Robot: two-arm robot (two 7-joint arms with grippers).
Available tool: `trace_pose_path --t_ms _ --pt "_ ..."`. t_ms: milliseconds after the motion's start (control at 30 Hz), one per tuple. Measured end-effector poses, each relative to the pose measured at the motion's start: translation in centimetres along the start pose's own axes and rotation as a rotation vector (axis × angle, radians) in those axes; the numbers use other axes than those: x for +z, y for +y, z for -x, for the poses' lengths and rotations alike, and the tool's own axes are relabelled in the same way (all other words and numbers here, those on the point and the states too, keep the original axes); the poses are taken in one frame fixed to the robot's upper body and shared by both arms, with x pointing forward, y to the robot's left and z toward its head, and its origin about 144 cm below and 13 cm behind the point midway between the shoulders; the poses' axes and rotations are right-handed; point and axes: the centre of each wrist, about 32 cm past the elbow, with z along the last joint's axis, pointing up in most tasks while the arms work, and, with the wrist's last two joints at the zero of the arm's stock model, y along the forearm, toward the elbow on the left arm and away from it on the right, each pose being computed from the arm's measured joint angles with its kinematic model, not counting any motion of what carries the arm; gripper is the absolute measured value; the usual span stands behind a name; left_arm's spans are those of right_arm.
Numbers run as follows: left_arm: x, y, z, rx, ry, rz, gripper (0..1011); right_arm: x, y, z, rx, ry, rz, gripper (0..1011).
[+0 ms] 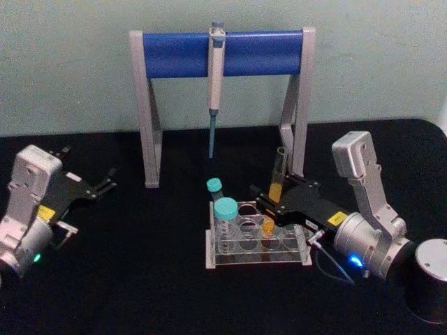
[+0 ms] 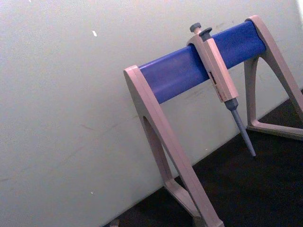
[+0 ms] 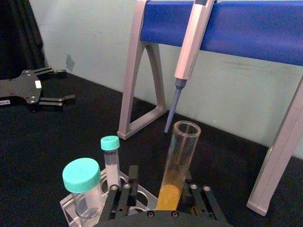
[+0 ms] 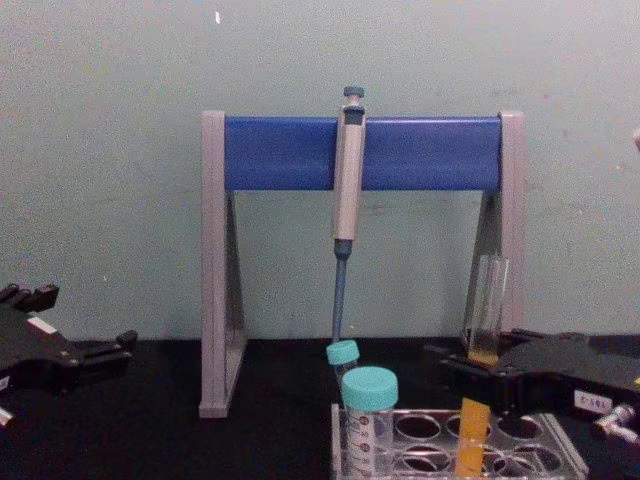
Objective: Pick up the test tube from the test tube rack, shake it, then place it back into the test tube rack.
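We found the test tube (image 1: 279,173) upright in the test tube rack (image 1: 257,259), its lower end with the orange-yellow liquid reaching down below the fingers of the right gripper (image 1: 269,202). Those fingers were opening around the glass, as the right wrist view showed with the tube (image 3: 178,165) rising out of the black jaws. In the chest view the tube (image 4: 487,308) stood in the rack (image 4: 455,440), its open mouth well above the gripper body.

In the rack we saw a wide teal-capped tube (image 1: 226,218) at the front left, a narrower teal-capped tube (image 1: 215,188) behind it, and the orange-filled lower end of the test tube in one of the middle holes.

Behind the rack stood the pipette stand (image 1: 222,53) with its blue crossbar and grey legs, and the grey pipette (image 1: 216,63) hung from the bar, tip pointing down.

The left gripper (image 1: 109,180) was raised above the black table (image 1: 140,279), well apart from the rack, with its fingers slightly parted and nothing between them. At the far right a dark cylinder (image 1: 427,279) stood beside the right arm
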Motion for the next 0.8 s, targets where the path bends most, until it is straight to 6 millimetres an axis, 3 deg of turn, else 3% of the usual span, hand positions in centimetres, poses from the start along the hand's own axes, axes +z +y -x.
trace_pose_path --t_ms 333,533,800 --pt "0.00 0.00 0.00 0.000 0.000 0.000 1001 0.01 0.00 0.00 0.000 0.001 0.000 856" --pt "0.00 0.00 0.00 0.000 0.000 0.000 1001 0.01 0.00 0.00 0.000 0.001 0.000 997" --pt "0.00 0.00 0.00 0.000 0.000 0.000 1001 0.01 0.00 0.00 0.001 0.001 -0.001 1000"
